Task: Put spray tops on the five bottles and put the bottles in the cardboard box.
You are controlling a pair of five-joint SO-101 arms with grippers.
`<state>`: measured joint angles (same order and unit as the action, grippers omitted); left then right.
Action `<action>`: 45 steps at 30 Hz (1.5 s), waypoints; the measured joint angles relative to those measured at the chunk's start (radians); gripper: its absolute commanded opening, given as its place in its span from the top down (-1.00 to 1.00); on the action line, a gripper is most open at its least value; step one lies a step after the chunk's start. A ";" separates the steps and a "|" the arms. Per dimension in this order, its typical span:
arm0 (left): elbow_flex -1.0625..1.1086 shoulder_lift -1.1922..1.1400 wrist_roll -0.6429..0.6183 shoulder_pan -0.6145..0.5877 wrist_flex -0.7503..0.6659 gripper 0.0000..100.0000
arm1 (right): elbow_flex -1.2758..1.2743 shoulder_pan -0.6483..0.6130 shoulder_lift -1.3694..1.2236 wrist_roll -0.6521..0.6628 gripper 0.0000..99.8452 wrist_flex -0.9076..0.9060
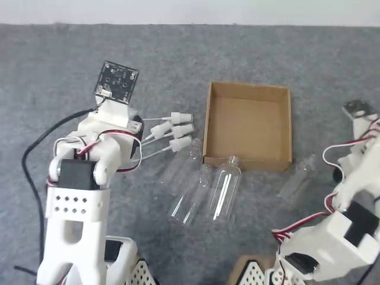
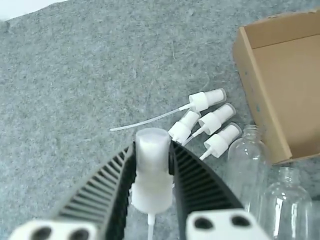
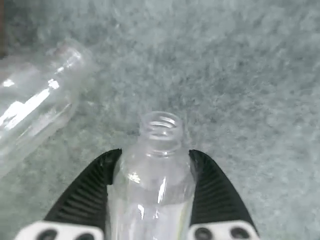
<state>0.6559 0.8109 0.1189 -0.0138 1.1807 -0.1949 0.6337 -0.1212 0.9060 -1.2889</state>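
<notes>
Left claw [image 2: 151, 146] holds spray top [image 2: 150, 175] over grey felt [image 2: 75, 75], white wall [image 1: 178, 12] beyond.

Robotics lab bench setup: grey felt mat [image 1: 178, 53] covers the table, white printed left arm [image 1: 77, 196] and right arm [image 1: 341, 234] carry exposed wiring [image 1: 300, 222], plain white wall [image 1: 190, 10] borders the far edge.

Clear bottles [image 1: 225, 189], uncapped: 5 (four lying loose, plus the held bottle [image 3: 152, 180] in the right gripper [image 3: 155, 156]). White spray tops [image 2: 207, 99]: 5 (four loose, plus the held spray top [image 2: 151, 170] in the left gripper [image 2: 152, 146]). Cardboard box [image 1: 248, 122]: 1. Robot arms [image 1: 74, 202]: 2
</notes>
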 measured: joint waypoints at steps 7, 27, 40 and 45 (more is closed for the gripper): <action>-0.150 0.000 -0.002 0.000 0.081 0.86 | 0.106 -0.190 0.176 -0.238 0.99 -0.130; -0.443 0.336 -0.221 -0.005 0.046 0.86 | -0.258 -1.275 0.766 -0.720 0.99 0.109; -0.287 0.336 -0.433 0.002 -0.253 0.86 | -0.514 -1.505 0.767 -0.773 0.99 0.399; -0.212 0.327 -0.440 0.032 -0.285 0.90 | -0.534 -1.502 0.767 -0.773 0.99 0.437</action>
<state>0.4442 1.1377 -0.3214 0.0184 0.8953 -0.7288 -0.8684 0.6460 0.1327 -0.8516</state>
